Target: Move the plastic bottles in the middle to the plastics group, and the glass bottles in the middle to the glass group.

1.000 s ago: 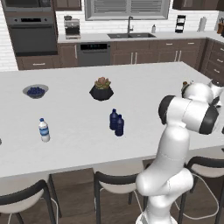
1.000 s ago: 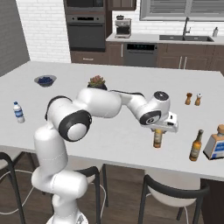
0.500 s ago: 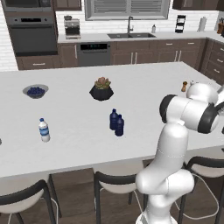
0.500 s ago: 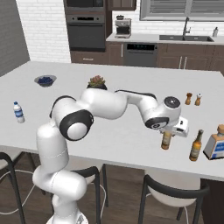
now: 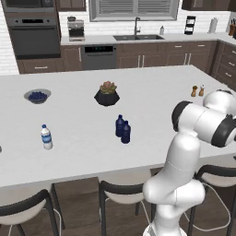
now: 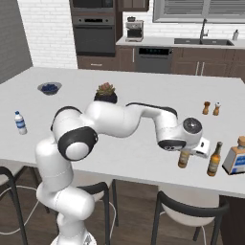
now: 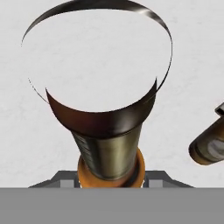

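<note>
On the kitchen island [image 6: 143, 158], left to right: the clear water bottle [image 6: 19, 122] stands alone far left, the two navy plastic bottles [image 5: 122, 129] wait mid-counter, and the gripper [image 6: 187, 154] is clamped on the amber beer bottle [image 6: 183, 158] near the front edge, just beside a second brown bottle [image 6: 215, 159] and a squat flask [image 6: 236, 158]. Whether its base touches the counter is hard to tell. Rigid, smooth and breakable, glass likely favours a firm hold around the body.

No legible text, brand, number or sign found. The blue label band on the small clear plastic water bottle [image 5: 46, 137] carries nothing readable.
</note>
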